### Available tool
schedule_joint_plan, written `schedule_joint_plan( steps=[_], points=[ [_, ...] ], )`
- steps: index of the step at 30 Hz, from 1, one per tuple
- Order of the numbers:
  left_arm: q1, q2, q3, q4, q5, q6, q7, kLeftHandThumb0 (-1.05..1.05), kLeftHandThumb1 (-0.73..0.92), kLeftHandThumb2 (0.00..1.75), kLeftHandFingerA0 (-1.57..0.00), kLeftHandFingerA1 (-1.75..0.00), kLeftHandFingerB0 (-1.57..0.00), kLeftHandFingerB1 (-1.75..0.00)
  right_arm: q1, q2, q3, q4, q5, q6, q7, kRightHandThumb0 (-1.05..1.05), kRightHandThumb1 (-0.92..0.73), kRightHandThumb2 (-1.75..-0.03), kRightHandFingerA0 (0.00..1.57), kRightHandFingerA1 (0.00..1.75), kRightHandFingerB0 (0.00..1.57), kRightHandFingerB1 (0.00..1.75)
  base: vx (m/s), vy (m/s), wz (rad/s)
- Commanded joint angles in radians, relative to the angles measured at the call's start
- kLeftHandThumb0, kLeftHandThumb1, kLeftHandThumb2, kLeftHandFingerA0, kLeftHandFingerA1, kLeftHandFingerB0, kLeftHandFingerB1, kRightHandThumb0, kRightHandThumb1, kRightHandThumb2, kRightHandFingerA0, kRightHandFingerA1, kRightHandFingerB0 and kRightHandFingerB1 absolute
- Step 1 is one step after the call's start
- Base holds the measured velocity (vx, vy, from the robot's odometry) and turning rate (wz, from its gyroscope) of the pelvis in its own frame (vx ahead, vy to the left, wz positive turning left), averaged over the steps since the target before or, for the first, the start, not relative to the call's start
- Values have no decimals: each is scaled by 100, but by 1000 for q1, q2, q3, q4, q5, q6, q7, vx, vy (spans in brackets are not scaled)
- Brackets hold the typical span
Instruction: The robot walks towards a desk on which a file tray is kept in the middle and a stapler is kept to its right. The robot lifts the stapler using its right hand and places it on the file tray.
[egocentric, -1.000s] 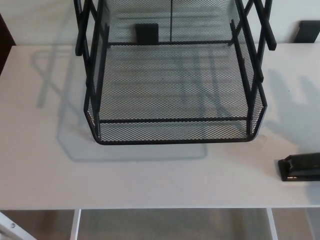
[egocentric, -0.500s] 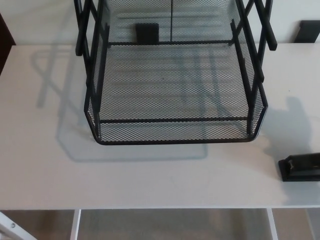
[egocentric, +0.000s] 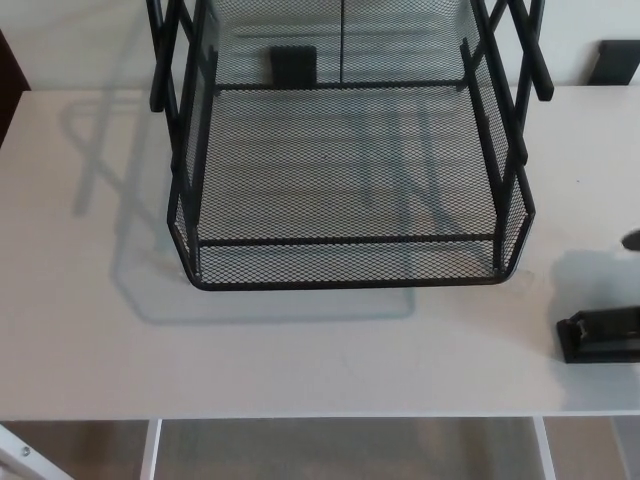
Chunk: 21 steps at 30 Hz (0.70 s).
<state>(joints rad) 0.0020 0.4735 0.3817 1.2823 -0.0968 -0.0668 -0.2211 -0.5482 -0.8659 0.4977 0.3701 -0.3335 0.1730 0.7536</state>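
The black wire-mesh file tray (egocentric: 350, 275) stands in the middle of the white desk (egocentric: 90, 320), its lowest shelf holding nothing. The black stapler (egocentric: 600, 335) lies on the desk to the tray's right, cut off by the picture's right edge. A small black tip of my right hand (egocentric: 632, 240) shows at the right edge, above the stapler and apart from it. Too little of it shows to tell its state. Its shadow falls on the desk just above the stapler. My left hand does not show.
The tray's upper frame posts (egocentric: 525, 50) rise at the back. A black block (egocentric: 293, 65) sits behind the mesh and another (egocentric: 612, 62) at the far right. The desk's front edge (egocentric: 330, 416) runs along the bottom, with a white frame bar (egocentric: 20, 455) below left.
The hand's shadow on the right of the desk has slid down towards the stapler. A black tip of my right hand has come in at the right edge. Tray and stapler have not moved.
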Motion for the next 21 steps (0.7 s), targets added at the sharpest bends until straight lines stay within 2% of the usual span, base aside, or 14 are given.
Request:
schedule_joint_plan(
  steps=[1, 4, 6, 7, 8, 9, 12, 13, 14, 15, 16, 17, 18, 21],
  points=[
    [6, 18, -6, -3, -2, -13, 23, -87, 60, 120, -22, -79, 0, -54, 42, -18, 32, -58, -111, 62, 51, -79, -46, -80, 0, 1, 2, 11, 0, 0, 0],
    [-4, 17, -9, -1, -1, -9, 33, -87, 64, 115, -26, -87, 0, -60, 61, -16, 26, -85, -126, 88, 55, -79, -46, -80, 0, 0, 3, 12, 0, 0, 0],
    [-10, 16, 3, 10, -14, 3, 29, -88, 63, 129, -10, -70, -5, -52, 70, -13, 55, -97, -154, 91, 88, -82, -47, -81, 0, 0, 0, 7, 0, 0, 0],
    [-11, 15, -2, 11, -9, -3, 31, -85, 67, 107, -20, -87, 0, -60, 62, -24, 77, -101, -179, 68, 109, -84, -49, -83, 0, 0, 0, 5, 0, 0, 0],
    [-12, 15, -4, 11, -6, -6, 32, -85, 67, 107, -20, -87, 0, -60, 60, -28, 86, -105, -193, 60, 120, -84, -49, -83, 0, 0, 0, 5, 0, 0, 0],
    [-11, 14, -4, 13, -7, -5, 35, -86, 57, 119, -24, -77, 0, -52, 70, -36, 93, -119, -215, 43, 103, -74, -41, -86, 0, 13, 0, 20, 0, 0, 0],
    [-10, 15, -6, 13, -5, -2, 41, -87, 62, 114, -28, -84, 0, -55, 114, -38, 99, -152, -267, 40, 32, -67, -40, -82, 0, 15, 2, 25, 0, 0, 0],
    [-7, 15, -7, 5, -6, -3, 39, -87, 62, 129, -17, -73, -5, -53, 139, -30, 93, -158, -289, 48, -25, -64, -40, -80, 0, 17, 11, 29, 0, 0, 0],
    [-9, 17, -6, 8, -7, -4, 33, -85, 61, 128, -17, -72, -5, -53, 181, -2, 72, -162, -320, 84, -140, -45, -54, -57, 20, 36, 12, 27, 0, 0, 0],
    [-9, 17, -6, 8, -7, -4, 33, -85, 61, 128, -17, -72, -5, -53, 188, 3, 66, -164, -326, 87, -152, -45, -54, -57, 20, 36, 12, 27, 0, 0, 0],
    [-13, 17, -2, 13, -11, 2, 32, -85, 60, 126, -18, -72, -5, -52, 206, -3, 75, -155, -379, 40, -260, -44, -56, -58, 46, 59, 24, 29, 0, 0, 0],
    [-17, 16, 2, 14, -15, 8, 35, -85, 59, 126, -24, -76, -5, -53, 244, 2, 71, -126, -434, -20, -474, -40, -51, -56, 68, 124, 42, 35, 0, 0, 0],
    [-13, 14, -3, 9, -11, 1, 27, -87, 59, 127, -19, -74, -5, -55, 282, 30, 55, -79, -462, -38, -689, -24, -72, -64, 86, 162, 52, 41, 0, 0, 0],
    [-12, 15, -15, 14, 2, -7, 28, -86, 59, 126, -22, -74, -5, -56, 305, 46, 56, -31, -494, -65, -878, -18, -73, -65, 95, 169, 63, 47, 0, 0, 0]
  ],
)
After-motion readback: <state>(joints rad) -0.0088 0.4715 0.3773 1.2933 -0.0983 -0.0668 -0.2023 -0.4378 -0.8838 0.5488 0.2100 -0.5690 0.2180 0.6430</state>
